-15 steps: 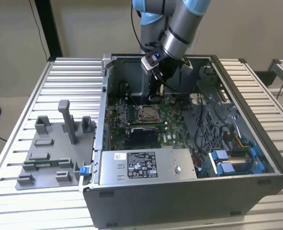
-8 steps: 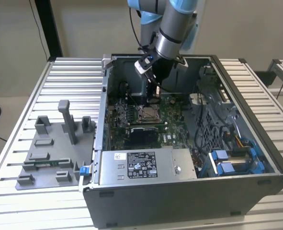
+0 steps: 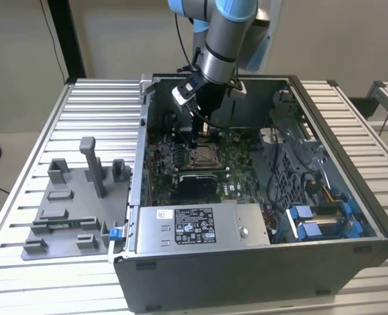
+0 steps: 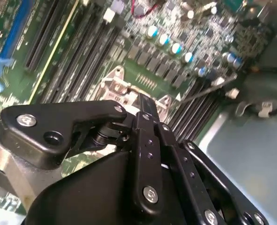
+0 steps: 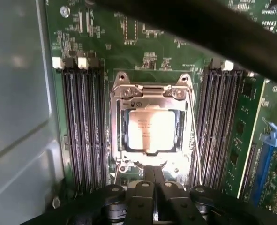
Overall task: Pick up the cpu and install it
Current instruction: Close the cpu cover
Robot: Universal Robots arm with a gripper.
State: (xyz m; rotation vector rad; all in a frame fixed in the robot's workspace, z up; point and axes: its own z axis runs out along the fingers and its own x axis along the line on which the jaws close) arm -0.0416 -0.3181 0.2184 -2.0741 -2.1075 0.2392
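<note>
We see the cpu [image 5: 150, 129] lying in the socket [image 5: 150, 91], near the centre of the exterior view, inside the computer case [image 3: 259, 262]. The gripper [image 5: 153, 171] hangs right at the socket's edge, narrow, closed up with nothing in it. Our read: pick done, install step in hand. We can't tell if the lever wire [image 5: 194, 136] is latched. Any move here calls for short, straight travel, as the tool sits close to socket and lever. The fixture tray [image 3: 56, 216] is at lower left.
</note>
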